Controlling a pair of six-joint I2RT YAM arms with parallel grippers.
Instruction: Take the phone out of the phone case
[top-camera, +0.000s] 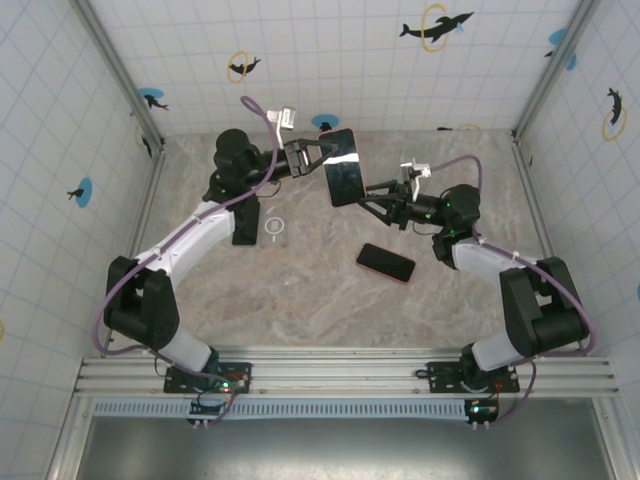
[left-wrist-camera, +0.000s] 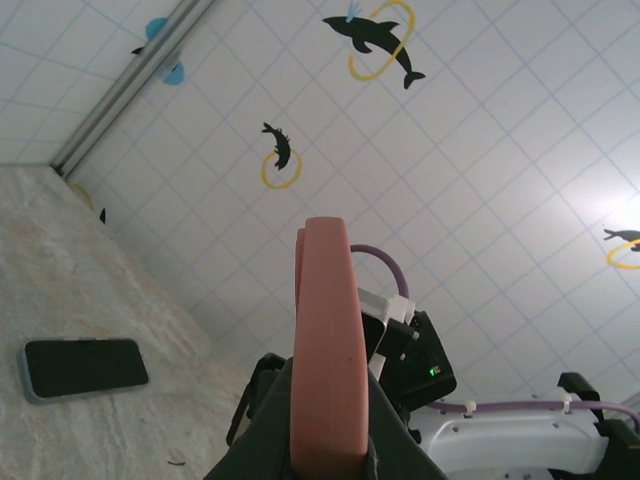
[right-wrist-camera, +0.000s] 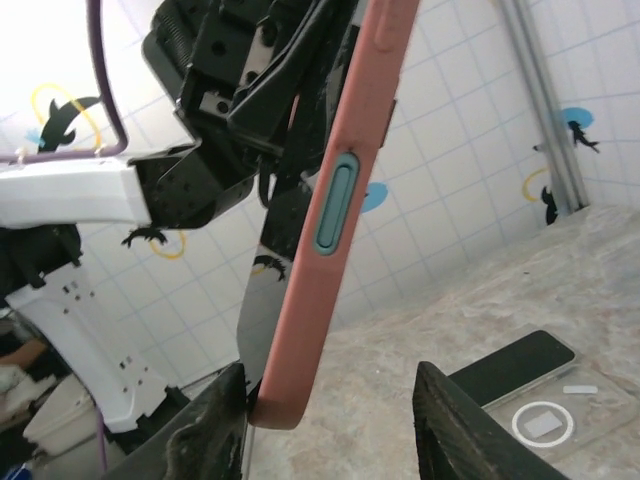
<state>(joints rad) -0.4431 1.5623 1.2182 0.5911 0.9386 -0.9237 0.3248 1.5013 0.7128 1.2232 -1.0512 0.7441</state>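
My left gripper (top-camera: 320, 157) holds the pink phone case (top-camera: 341, 166) up in the air above the back of the table, shut on its upper end. In the left wrist view the case (left-wrist-camera: 325, 340) stands edge-on between the fingers. The phone's black glossy screen (top-camera: 344, 180) faces up in the case, and its dark face (right-wrist-camera: 262, 300) shows beside the pink edge (right-wrist-camera: 330, 230). My right gripper (right-wrist-camera: 335, 425) is open at the case's lower corner, which rests against the left finger (right-wrist-camera: 212, 430). The other finger (right-wrist-camera: 460, 430) stands well apart.
Another dark phone with a reddish rim (top-camera: 386, 262) lies flat on the table near the middle, also visible in the left wrist view (left-wrist-camera: 84, 368). A black slab (top-camera: 245, 225) and a white ring mark (top-camera: 275, 227) sit at the left. Tiled walls enclose the table.
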